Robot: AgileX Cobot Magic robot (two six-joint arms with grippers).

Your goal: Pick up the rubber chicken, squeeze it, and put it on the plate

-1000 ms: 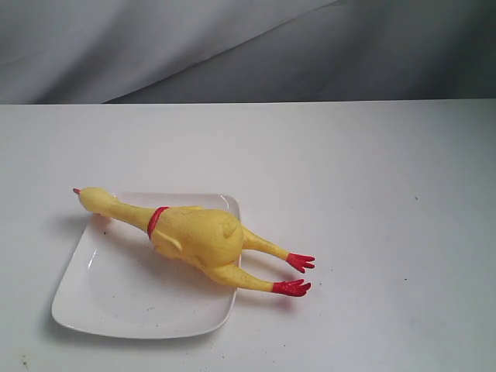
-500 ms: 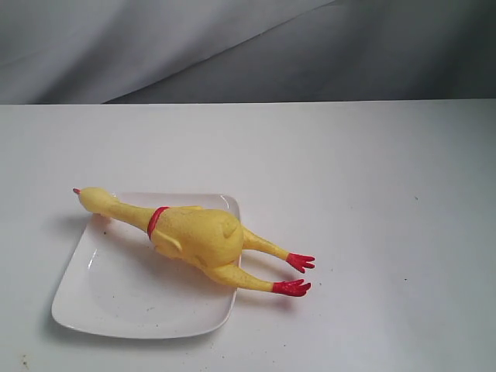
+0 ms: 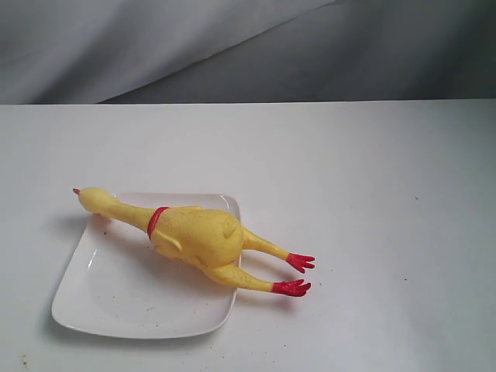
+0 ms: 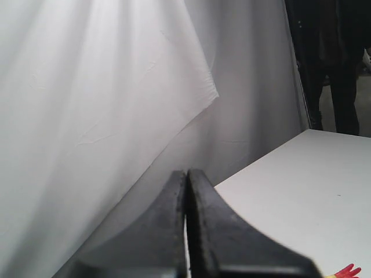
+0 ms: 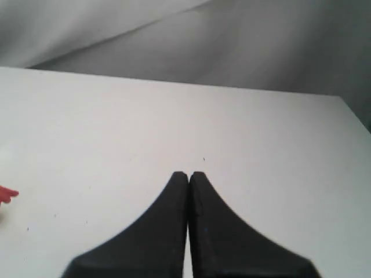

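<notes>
The yellow rubber chicken [image 3: 198, 236] lies across the white plate [image 3: 116, 298] at the left of the table. Its head pokes past the plate's far left corner. Both red feet [image 3: 294, 275] hang over the right rim onto the table. Neither arm shows in the exterior view. In the left wrist view my left gripper [image 4: 187, 172] is shut and empty, raised toward the backdrop, with a red foot tip [image 4: 348, 271] at the frame's edge. My right gripper [image 5: 189, 174] is shut and empty above the bare table, a sliver of red foot [image 5: 7, 195] far off to its side.
A grey-white cloth backdrop [image 3: 232, 46] hangs behind the white table [image 3: 372, 194]. A dark stand or figure [image 4: 330, 63] shows beyond the table's corner in the left wrist view.
</notes>
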